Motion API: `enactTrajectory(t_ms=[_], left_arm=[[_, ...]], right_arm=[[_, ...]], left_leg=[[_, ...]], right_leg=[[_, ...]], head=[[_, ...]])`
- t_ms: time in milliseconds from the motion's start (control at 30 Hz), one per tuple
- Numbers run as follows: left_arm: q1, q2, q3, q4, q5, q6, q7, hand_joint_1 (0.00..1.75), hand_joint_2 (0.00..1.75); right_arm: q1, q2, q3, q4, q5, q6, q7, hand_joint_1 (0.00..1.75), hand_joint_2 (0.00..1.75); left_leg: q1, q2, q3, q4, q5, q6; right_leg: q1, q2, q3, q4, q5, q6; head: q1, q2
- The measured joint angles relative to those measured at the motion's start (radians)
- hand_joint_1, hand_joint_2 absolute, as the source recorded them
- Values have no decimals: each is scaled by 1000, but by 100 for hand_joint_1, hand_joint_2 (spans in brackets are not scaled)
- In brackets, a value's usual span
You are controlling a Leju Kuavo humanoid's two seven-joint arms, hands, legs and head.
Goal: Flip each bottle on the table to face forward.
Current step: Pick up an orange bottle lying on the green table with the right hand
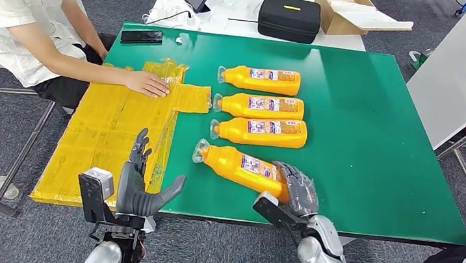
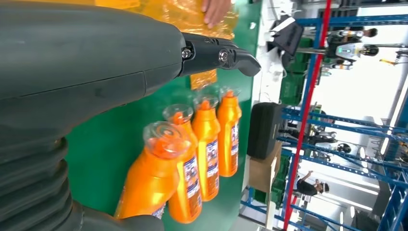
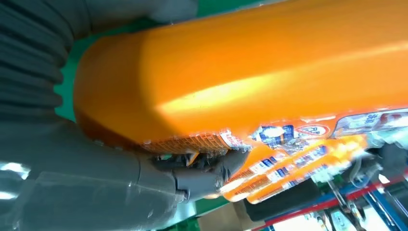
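Your right hand [image 1: 296,189] grips the base of the nearest bottle [image 1: 243,166], lying skewed on the bench [image 1: 372,152]. Turn it gently; it is out of line with its neighbours. Your left hand [image 1: 139,190] hovers empty, fingers spread.

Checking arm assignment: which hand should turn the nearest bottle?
Right. The right hand already grips the base of the nearest bottle, which lies tilted out of the row. The left hand hovers open by the yellow plastic sheet, apart from any bottle.
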Motion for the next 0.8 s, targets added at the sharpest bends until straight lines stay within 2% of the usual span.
enactTrajectory(t_ms=[167,367,567,633,800], left_arm=[[18,0,1,-2,87,-4,-2,0,175],[23,0,1,-4,114,-9,0,0,175],[36,5,0,-20,240,-50,18,0,175],[37,9,-2,-23,270,-87,31,0,175],[23,17,-28,-12,303,-200,61,0,175]], right_arm=[[68,48,-42,-85,-72,-80,-61,175,175],[92,75,-65,-132,-87,-97,-75,175,175],[107,113,-80,-176,-152,-174,-142,175,175],[103,130,-76,-185,-179,-149,-154,175,175],[65,166,-22,-177,-229,-21,-166,175,175]], left_leg=[[0,0,-5,0,0,0],[0,-1,-7,0,0,0],[0,0,-8,0,0,0],[0,0,-8,0,0,0],[0,0,-9,0,1,0]], right_leg=[[0,0,-4,0,0,0],[-1,0,-6,0,0,0],[0,0,-7,0,0,0],[0,0,-8,0,0,0],[0,0,-8,0,0,0]], head=[[0,0],[0,0],[0,0],[0,0],[0,0]])
